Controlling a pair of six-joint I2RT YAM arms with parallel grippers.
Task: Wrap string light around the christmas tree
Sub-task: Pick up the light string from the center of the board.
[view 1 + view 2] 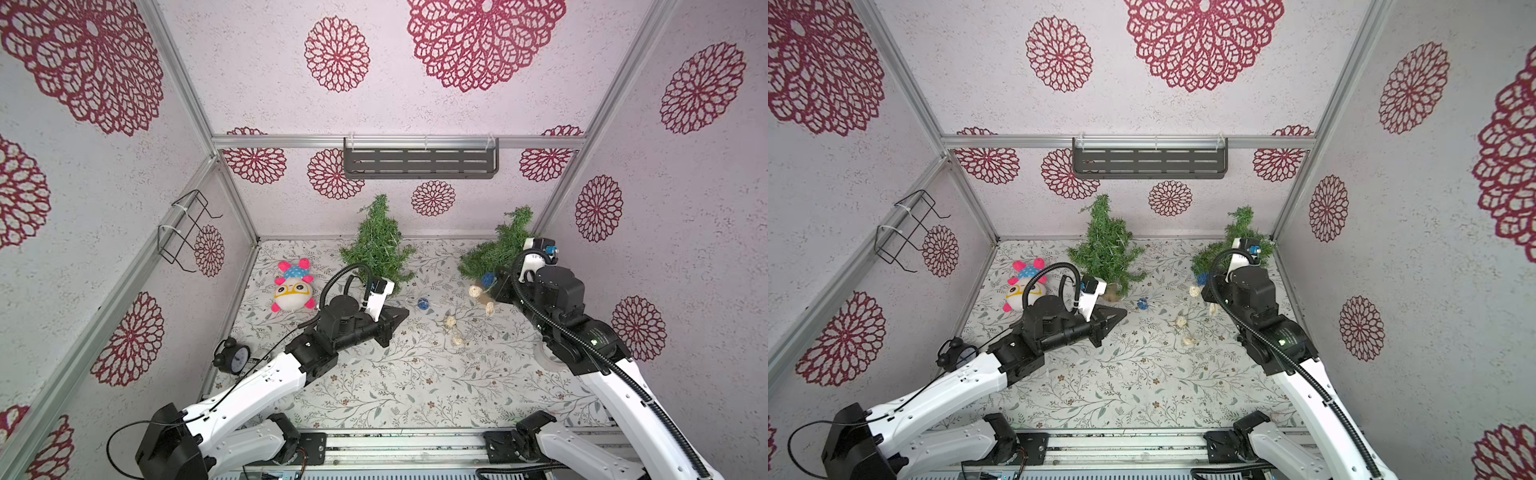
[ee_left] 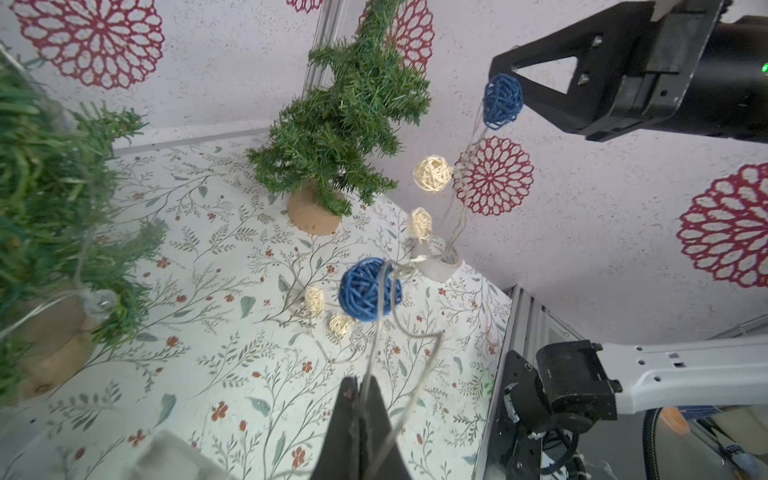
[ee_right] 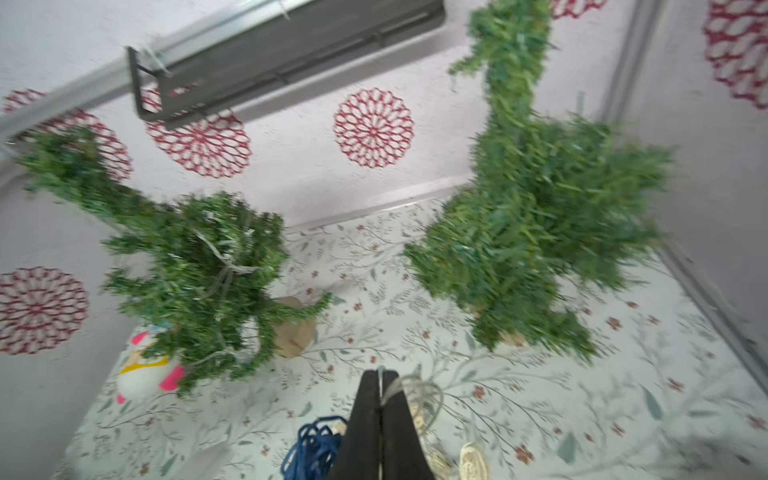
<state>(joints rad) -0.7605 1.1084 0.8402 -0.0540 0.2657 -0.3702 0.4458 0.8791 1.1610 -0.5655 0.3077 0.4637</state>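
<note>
On the table (image 1: 374,395): a middle christmas tree (image 1: 378,245) and a corner christmas tree (image 1: 496,251) are seen.
String light (image 2: 370,289): it is hung between both grippers, in front of the trees.
Left gripper (image 2: 359,388): the jaws are closed on the string light.
Right gripper (image 3: 380,376): the jaws are closed on it, beside a blue ball (image 2: 503,101).

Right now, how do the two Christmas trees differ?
The middle tree has silvery wire strung through its branches; the corner tree looks bare. The middle tree stands at the middle of the back wall; the corner tree by the right wall, partly behind the right arm. Both are green, with tan bases and crooked tops.
</note>
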